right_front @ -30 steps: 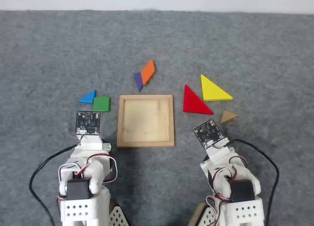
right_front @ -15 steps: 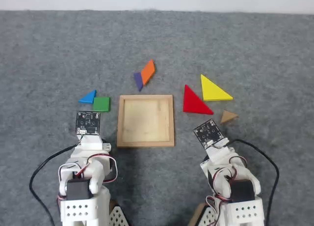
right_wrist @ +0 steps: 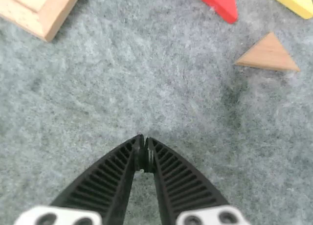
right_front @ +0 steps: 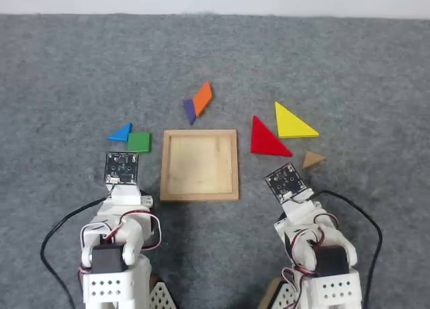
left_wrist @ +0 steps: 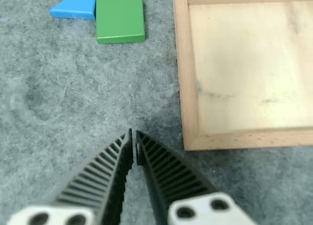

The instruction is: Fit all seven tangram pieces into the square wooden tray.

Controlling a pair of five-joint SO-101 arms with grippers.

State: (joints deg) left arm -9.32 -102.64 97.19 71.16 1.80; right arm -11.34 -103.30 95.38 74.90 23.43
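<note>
My left gripper (left_wrist: 133,137) and right gripper (right_wrist: 145,142) pressed together on nothing, flanking the square wooden tray (right_front: 164,164), blue triangle (right_front: 121,132), green square (right_front: 139,142) left of it, purple triangle (right_front: 189,110), orange parallelogram (right_front: 202,98) beyond, red triangle (right_front: 266,140), yellow triangle (right_front: 291,123), tan triangle (right_front: 312,160) right of it

Cropped edges and one unclear join

In the left wrist view the wooden tray (left_wrist: 182,78) runs out of frame on two sides, and the blue triangle (left_wrist: 76,2) is clipped by the edge. The right wrist view's edge cuts the tray down to one corner, the red triangle (right_wrist: 218,1) to its tip and the yellow triangle (right_wrist: 293,0) to a sliver. In the high view, at 12 o'clock from the tray, it cannot be told whether the purple piece (right_front: 189,109) touches or slips under the orange piece (right_front: 203,97).
</note>
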